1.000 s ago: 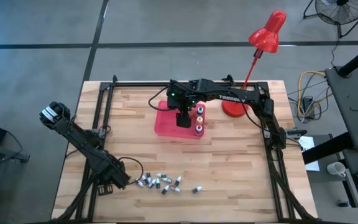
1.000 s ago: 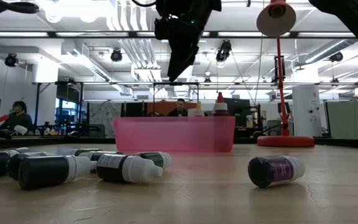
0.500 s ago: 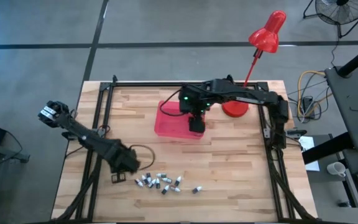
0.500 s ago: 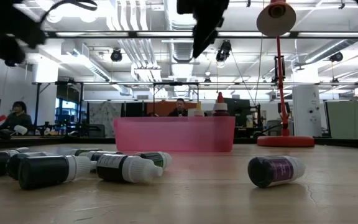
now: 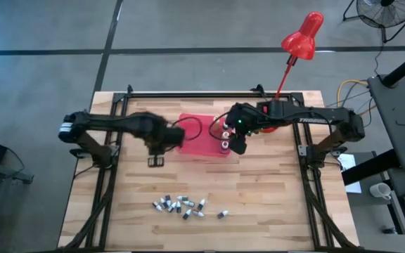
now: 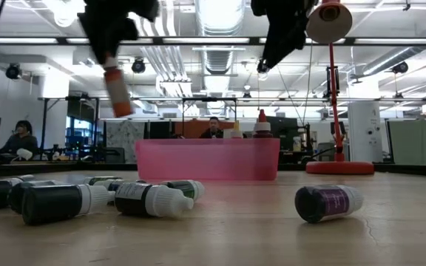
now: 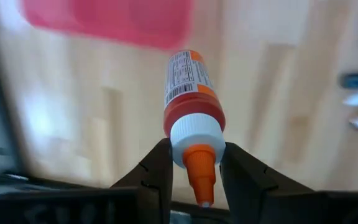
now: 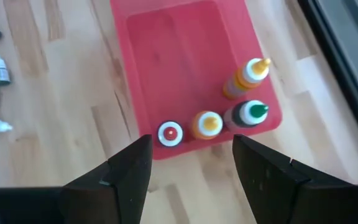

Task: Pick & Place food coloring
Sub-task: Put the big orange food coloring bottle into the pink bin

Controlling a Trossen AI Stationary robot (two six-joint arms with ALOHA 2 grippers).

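In the high view the left gripper (image 5: 162,138) is a dark smear, and the orange-capped squeeze bottle (image 7: 190,106) it holds cannot be made out there. The pale wooden table (image 7: 272,93) and the shallow red plastic tray (image 7: 114,18) blur in the left wrist view, the tray cut off at the edge. The small dark-bodied vials (image 5: 183,206) are too small to read from above.

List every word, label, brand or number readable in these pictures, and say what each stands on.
None can be read.
White label on the orange-capped squeeze bottle held in the left gripper: lines of small print, too blurred to read.
Purple label on the dark vial lying on the wooden table: too small to read.
Light lettering on the right arm: too small to read.
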